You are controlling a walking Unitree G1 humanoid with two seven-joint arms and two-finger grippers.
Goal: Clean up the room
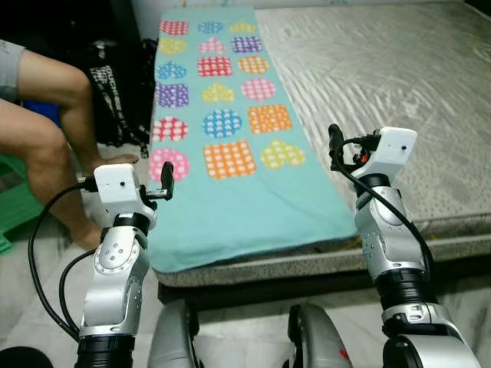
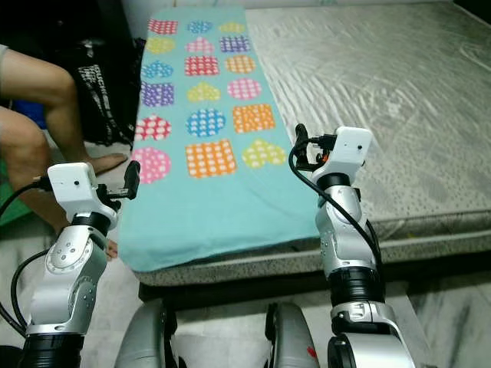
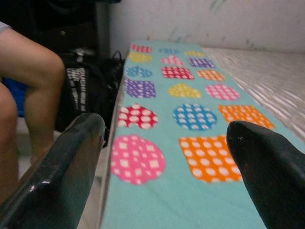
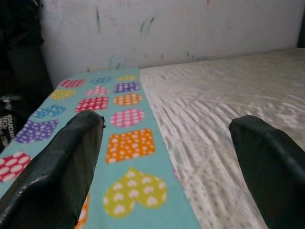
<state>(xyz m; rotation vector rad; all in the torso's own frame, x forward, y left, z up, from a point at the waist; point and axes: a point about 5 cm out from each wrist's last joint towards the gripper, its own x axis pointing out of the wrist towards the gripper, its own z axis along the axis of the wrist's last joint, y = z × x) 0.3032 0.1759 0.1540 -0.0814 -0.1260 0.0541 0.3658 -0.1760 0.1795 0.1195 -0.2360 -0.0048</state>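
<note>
Room cleanup centres here on a bed — nearest the camera, both silver arms are raised in front of its near edge. Left tool (image 1: 167, 182) hovers just at the near left corner of the bed, fingers spread wide, nothing between them; wrist view confirms a wide gap. Right tool (image 1: 335, 146) hovers over the near edge further right, about where cloth meets bare mattress — also spread wide and empty.

Turquoise cotton sheet with coloured polka-dot hearts, circles and squares (image 1: 222, 146) lies as a long flat strip down the left side of the bed, near end draped a little over the front edge, far end reaching toward the wall. It looks smooth, no obvious bunching; it covers only a strip, not the whole bed. Grey-white quilted mattress (image 1: 383, 69) is bare to the right of it.

Left of the bed: a seated person's bare legs (image 1: 46, 130), a green plastic stool (image 1: 15, 207), and further back a black bag with white lettering (image 1: 107, 84) on the floor against the dark wall.

Progress, judged only from this: the scene fits two stages — the sheet folded lengthwise and laid out as a tidy strip, or a strip about to be gathered or spread. Cannot settle which. No loose clutter visible on the bed itself; the bag and stool area may count as left to tidy.
</note>
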